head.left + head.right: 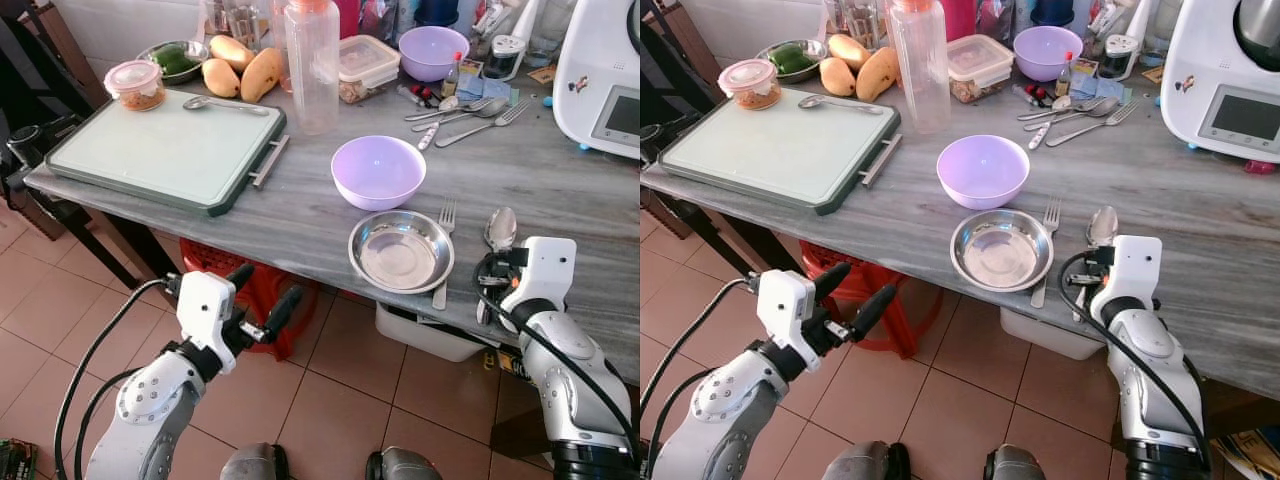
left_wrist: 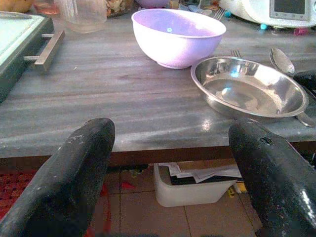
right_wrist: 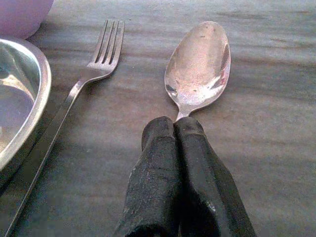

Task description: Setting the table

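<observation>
While the spoon (image 3: 198,64) lies on the bench (image 1: 300,215) at lower right of the head views, the right claw (image 3: 174,129) pinches its handle. A fork (image 3: 94,74) lies between spoon and steel plate (image 1: 400,251); a purple bowl (image 1: 377,171) sits above. Lower left, the left claw (image 1: 262,297) hangs spread below the bench edge.

Home kitchen. Grey wood-grain counter (image 1: 560,180) crowded with a cutting board (image 1: 165,150), mangoes (image 1: 240,68), food containers (image 1: 365,62), purple bowls (image 1: 378,172), loose cutlery (image 1: 465,112) and a white cooking appliance (image 1: 600,75); terracotta tiled floor (image 1: 340,390) below.
</observation>
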Controlling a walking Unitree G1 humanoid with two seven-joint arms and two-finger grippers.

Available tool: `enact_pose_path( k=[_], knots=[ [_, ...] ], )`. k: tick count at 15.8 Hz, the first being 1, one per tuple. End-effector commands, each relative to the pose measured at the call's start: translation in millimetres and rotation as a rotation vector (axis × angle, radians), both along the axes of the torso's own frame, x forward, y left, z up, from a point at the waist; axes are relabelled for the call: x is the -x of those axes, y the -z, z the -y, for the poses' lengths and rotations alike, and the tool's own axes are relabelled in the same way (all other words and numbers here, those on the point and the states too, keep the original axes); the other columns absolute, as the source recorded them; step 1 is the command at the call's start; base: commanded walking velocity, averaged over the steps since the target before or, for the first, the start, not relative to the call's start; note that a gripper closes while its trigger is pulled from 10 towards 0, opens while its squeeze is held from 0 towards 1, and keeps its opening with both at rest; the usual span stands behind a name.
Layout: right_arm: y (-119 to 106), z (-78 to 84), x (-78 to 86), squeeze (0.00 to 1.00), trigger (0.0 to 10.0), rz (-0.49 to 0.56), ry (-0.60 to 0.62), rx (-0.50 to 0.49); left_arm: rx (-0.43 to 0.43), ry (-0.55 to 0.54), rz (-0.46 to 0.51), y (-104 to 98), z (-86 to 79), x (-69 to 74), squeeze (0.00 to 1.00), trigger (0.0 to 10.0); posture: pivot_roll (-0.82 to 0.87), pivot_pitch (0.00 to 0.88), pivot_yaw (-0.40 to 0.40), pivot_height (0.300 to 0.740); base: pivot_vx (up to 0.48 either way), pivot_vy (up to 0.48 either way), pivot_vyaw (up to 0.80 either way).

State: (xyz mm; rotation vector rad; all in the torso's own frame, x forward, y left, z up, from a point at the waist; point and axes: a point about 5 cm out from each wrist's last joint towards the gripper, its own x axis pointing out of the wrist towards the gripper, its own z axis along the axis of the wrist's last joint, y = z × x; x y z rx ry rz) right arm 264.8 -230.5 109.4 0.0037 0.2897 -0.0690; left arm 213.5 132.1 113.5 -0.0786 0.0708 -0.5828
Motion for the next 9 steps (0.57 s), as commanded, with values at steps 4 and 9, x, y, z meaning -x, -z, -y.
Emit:
enact_pose_path(
  k=[4,9],
  knots=[
    [24.3,-2.8,8.0,0.0,1.0,-0.126,-0.017,-0.008,-0.014,-0.006,0.0,1.7,-0.6,-2.5,0.0,10.0,0.01,0.091,0.075,0.74,0.0,0.0,0.0],
    [17.6,-1.3,4.0,1.0,10.0,-0.073,-0.036,0.033,-0.011,-0.005,0.005,1.2,0.6,-4.3,0.0,10.0,0.01,0.09,0.077,0.74,0.0,0.0,0.0]
  ],
)
